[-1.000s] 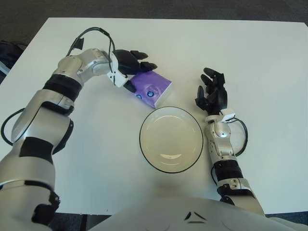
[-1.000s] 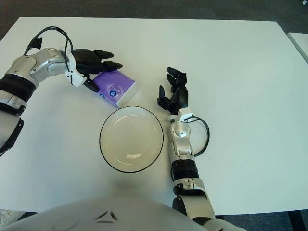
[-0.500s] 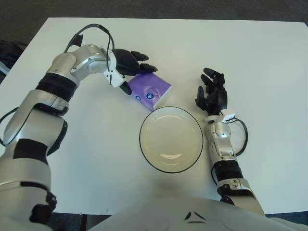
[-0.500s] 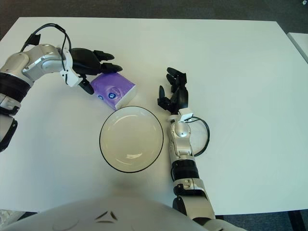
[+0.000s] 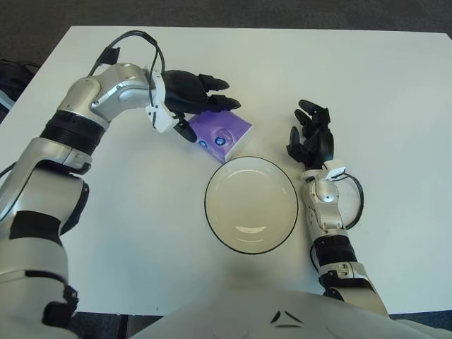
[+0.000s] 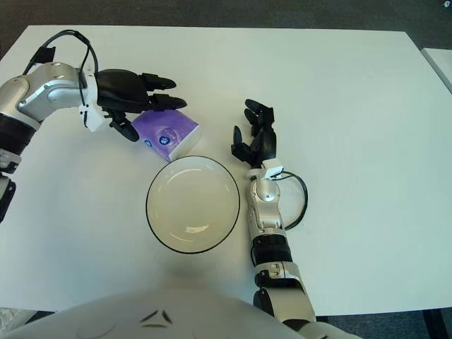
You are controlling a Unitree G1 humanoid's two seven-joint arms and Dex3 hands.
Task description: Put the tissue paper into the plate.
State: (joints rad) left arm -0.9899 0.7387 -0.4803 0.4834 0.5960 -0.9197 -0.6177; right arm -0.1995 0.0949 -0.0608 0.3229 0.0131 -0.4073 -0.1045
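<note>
A purple tissue pack lies on the white table just beyond the upper left rim of the plate, a round white plate with a dark rim. My left hand hovers over the pack's far left edge with its fingers spread, its thumb beside the pack's left corner. It does not grip the pack. My right hand rests on the table to the right of the plate, fingers relaxed and holding nothing.
The white table runs to its far edge at the top and its near edge at the bottom. A dark object sits off the table's left edge.
My left hand has lifted and drawn back to the left off the tissue pack, fingers opening. The pack has stayed beside the plate. The right hand has not moved.
</note>
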